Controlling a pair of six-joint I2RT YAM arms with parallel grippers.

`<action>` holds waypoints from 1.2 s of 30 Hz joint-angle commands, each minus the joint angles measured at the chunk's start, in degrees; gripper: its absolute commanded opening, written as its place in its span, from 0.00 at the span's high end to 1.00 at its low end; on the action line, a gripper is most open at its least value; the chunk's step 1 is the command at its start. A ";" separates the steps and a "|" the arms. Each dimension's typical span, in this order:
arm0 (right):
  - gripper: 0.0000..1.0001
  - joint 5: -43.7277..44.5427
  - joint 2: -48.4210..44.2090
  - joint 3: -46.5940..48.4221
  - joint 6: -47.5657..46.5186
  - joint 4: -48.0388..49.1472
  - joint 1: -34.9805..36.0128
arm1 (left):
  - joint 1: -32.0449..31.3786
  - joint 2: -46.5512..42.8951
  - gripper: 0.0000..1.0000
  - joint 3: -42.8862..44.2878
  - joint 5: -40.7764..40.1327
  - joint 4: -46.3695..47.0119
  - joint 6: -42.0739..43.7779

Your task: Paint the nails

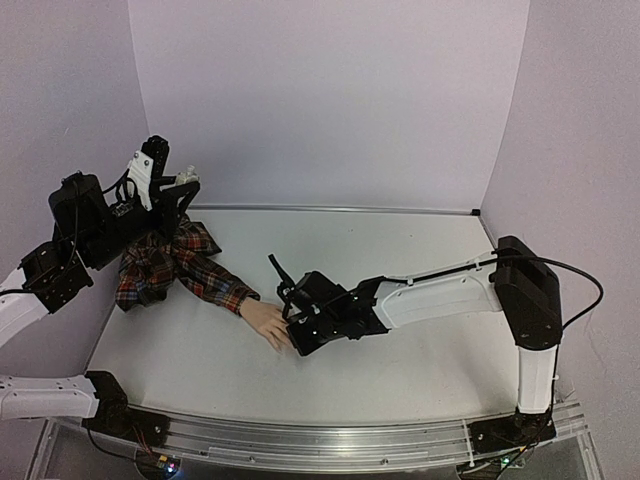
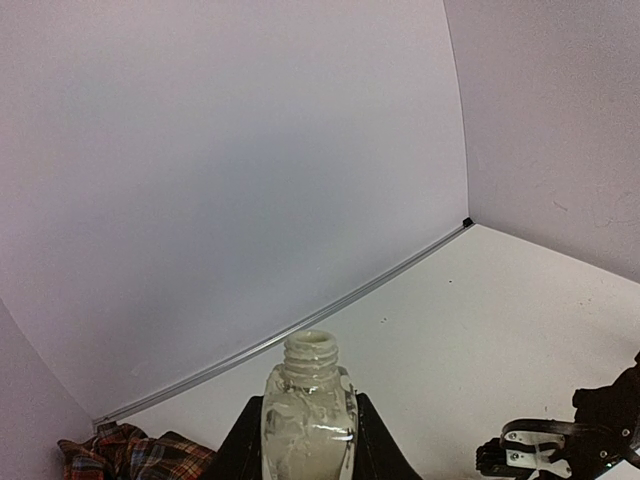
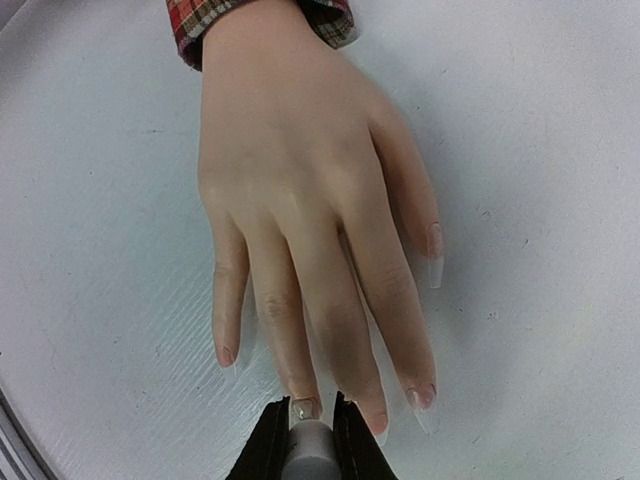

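A pale peach mannequin hand [image 3: 300, 190] with a red plaid sleeve [image 1: 190, 265] lies flat on the white table, fingers toward the right arm. Its nails show in the right wrist view; the ring finger nail [image 3: 305, 407] sits right at my right gripper [image 3: 308, 440]. That gripper is shut on a grey brush cap [image 3: 312, 455], held over the fingertips [image 1: 280, 340]. My left gripper [image 2: 305, 440] is shut on a small open pale bottle [image 2: 308, 410], held upright above the sleeve at the far left [image 1: 185, 182].
Lilac walls enclose the table on three sides, with a metal strip [image 1: 340, 209] along the back edge. The sleeve bunches up at the left wall. The right arm [image 1: 450, 290] stretches across the table's middle.
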 commanded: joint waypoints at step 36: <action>1.00 0.52 -2.39 1.24 1.62 0.29 -0.40 | 0.13 -0.80 1.00 1.92 0.69 0.45 -0.30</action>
